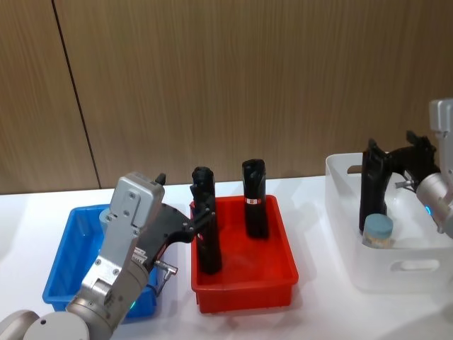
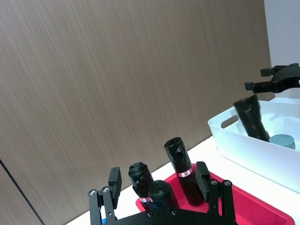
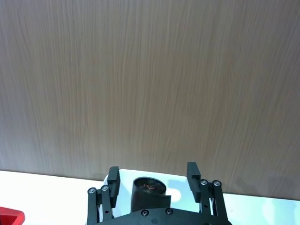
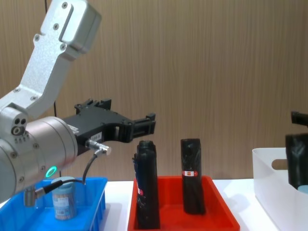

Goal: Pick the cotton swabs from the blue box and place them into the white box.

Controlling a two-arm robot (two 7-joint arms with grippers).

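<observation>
The chest view shows a swab jar (image 4: 64, 199) in the blue box (image 4: 91, 207) beneath the wide-open left gripper (image 4: 144, 126). The head view shows another jar (image 1: 378, 231) in the white box (image 1: 396, 269), near the right gripper (image 1: 396, 166), whose fingers are spread around a black roll (image 1: 373, 185).

The blue box (image 1: 67, 248) sits at nine o'clock, the red tray (image 1: 244, 283) at the centre, the white box (image 1: 368, 265) at three o'clock. Three rolls (image 1: 255, 198) stand in the tray; one jar (image 1: 377, 231) sits in the white box, another (image 4: 63, 197) in the blue.
</observation>
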